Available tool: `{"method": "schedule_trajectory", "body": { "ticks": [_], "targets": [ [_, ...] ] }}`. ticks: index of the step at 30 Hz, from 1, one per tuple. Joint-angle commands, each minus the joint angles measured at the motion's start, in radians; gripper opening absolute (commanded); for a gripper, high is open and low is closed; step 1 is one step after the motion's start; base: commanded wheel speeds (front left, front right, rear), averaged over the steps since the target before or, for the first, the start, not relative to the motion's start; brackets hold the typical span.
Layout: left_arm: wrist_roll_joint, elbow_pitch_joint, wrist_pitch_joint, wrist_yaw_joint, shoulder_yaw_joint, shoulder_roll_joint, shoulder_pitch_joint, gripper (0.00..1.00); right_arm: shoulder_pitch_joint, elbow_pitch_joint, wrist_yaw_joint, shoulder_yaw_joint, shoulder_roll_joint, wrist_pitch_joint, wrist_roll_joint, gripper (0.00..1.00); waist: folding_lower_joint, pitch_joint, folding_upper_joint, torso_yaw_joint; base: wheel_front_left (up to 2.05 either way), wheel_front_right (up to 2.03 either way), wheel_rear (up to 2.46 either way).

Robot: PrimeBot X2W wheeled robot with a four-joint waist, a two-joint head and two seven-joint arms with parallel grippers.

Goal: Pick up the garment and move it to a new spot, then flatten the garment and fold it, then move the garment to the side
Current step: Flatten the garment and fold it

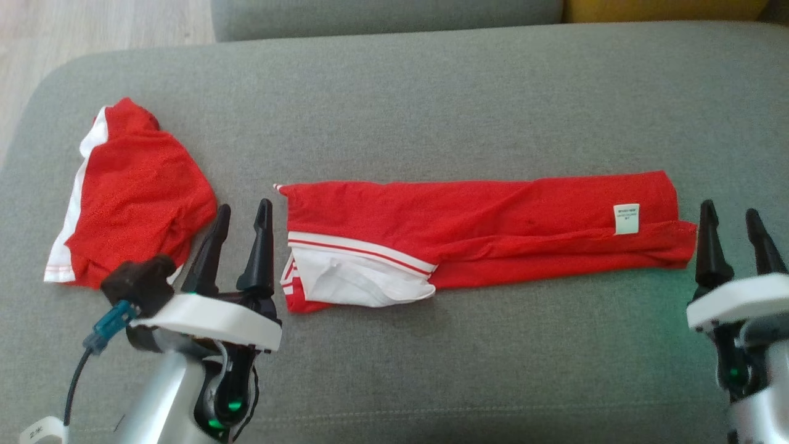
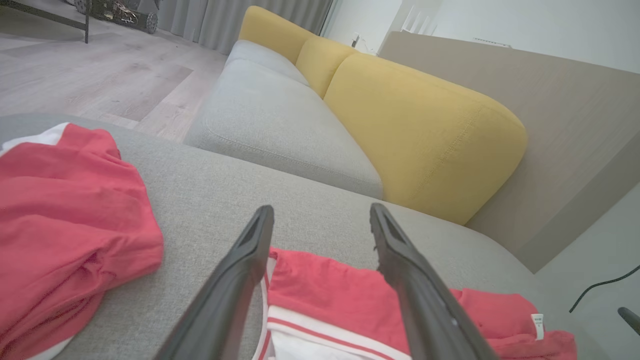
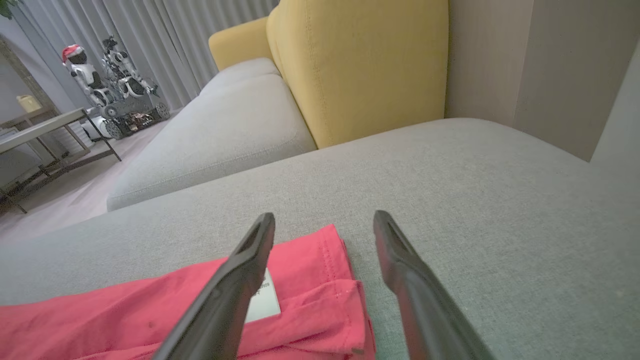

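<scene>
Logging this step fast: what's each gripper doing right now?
Left gripper: open, holding nothing, beside the folded garment's left end.
Right gripper: open, holding nothing, by its right end.

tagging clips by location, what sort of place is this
Probably a living room, perhaps a staged one in a robotics lab: a grey sofa with yellow back cushions, a wood-plank floor, long curtains, and other robots parked by them.
</scene>
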Motion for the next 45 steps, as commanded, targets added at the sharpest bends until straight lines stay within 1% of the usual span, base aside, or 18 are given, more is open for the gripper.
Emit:
{"method": "schedule_trajectory", "body": {
  "ticks": [1,7,12,13,16,19,22,25,26,27,31,38,40,43,44,45],
  "targets": [
    [0.019,-0.021,-0.012,-0.015,0.052,0.0,-0.047,1.0,-0.075,-0.002,-0.001,0.007,-0.008,0.014,-0.015,1.0,0.0,0.017,-0.0001,0.004,0.0,0.0,0.0],
    [0.051,-0.002,-0.012,-0.049,0.056,-0.024,-0.064,1.0,-0.16,0.131,-0.001,-0.055,0.003,0.063,-0.054,1.0,0.0,0.058,-0.0001,0.019,0.0,0.0,0.0],
    [0.068,0.009,-0.012,-0.071,0.057,-0.037,-0.081,1.0,-0.218,0.243,-0.001,-0.085,0.008,0.079,-0.096,1.0,0.0,0.085,-0.0001,0.036,0.0,0.0,0.0],
    [0.068,0.009,-0.012,-0.071,0.057,-0.037,-0.081,1.0,-0.218,0.243,-0.001,-0.085,0.008,0.079,-0.096,1.0,0.0,0.085,-0.0001,0.036,0.0,0.0,0.0],
    [0.075,0.014,-0.012,-0.076,0.06,-0.04,-0.09,1.0,-0.239,0.3,-0.001,-0.103,0.005,0.079,-0.147,1.0,0.0,0.099,-0.0001,0.048,0.0,0.0,0.0],
    [0.08,0.018,-0.012,-0.082,0.064,-0.04,-0.096,1.0,-0.259,0.344,-0.001,-0.11,0.019,0.079,-0.156,1.0,0.0,0.109,-0.0001,0.055,0.0,0.0,0.0],
    [0.085,0.022,-0.012,-0.084,0.07,-0.035,-0.101,1.0,-0.266,0.392,-0.001,-0.108,0.015,0.08,-0.188,1.0,0.0,0.112,-0.0001,0.058,0.0,0.0,0.0],
    [0.098,0.025,-0.012,-0.081,0.074,-0.028,-0.109,1.0,-0.278,0.428,-0.001,-0.097,0.03,0.091,-0.181,1.0,0.0,0.113,-0.0001,0.06,0.0,0.0,0.0],
    [0.1,0.026,-0.012,-0.082,0.074,-0.028,-0.11,1.0,-0.282,0.436,-0.001,-0.093,0.032,0.093,-0.176,0.42,0.0,0.113,-0.0001,0.059,0.0,0.0,0.0],
    [0.101,0.027,-0.012,-0.082,0.075,-0.027,-0.112,1.0,-0.285,0.443,-0.001,-0.088,0.03,0.091,-0.173,0.0,0.0,0.112,-0.0001,0.058,0.0,0.0,0.0],
    [0.102,0.033,-0.012,-0.082,0.076,-0.027,-0.113,1.0,-0.294,0.459,-0.001,-0.082,0.016,0.071,-0.158,0.0,0.0,0.101,-0.0001,0.053,0.0,0.0,0.0],
    [0.1,0.036,-0.012,-0.083,0.075,-0.032,-0.105,1.0,-0.316,0.473,-0.001,-0.121,-0.052,0.032,-0.186,0.0,0.0,0.085,-0.0001,0.046,0.0,0.0,0.0],
    [0.1,0.038,-0.012,-0.085,0.07,-0.033,-0.104,1.0,-0.322,0.472,-0.001,-0.142,-0.073,0.025,-0.213,0.0,0.0,0.081,-0.0001,0.047,0.0,0.0,0.0],
    [0.099,0.04,-0.012,-0.086,0.068,-0.032,-0.101,1.0,-0.333,0.467,-0.001,-0.198,-0.114,0.016,-0.273,0.0,0.0,0.075,-0.0001,0.046,0.0,0.0,0.0],
    [0.098,0.04,-0.012,-0.085,0.069,-0.03,-0.1,1.0,-0.338,0.463,-0.001,-0.224,-0.128,0.012,-0.302,0.0,0.0,0.073,-0.0001,0.046,0.0,0.0,0.0],
    [0.098,0.041,-0.012,-0.084,0.07,-0.029,-0.098,1.0,-0.349,0.453,-0.001,-0.278,-0.142,0.004,-0.365,0.0,0.0,0.069,-0.0001,0.045,0.0,0.0,0.0]
  ]
}}
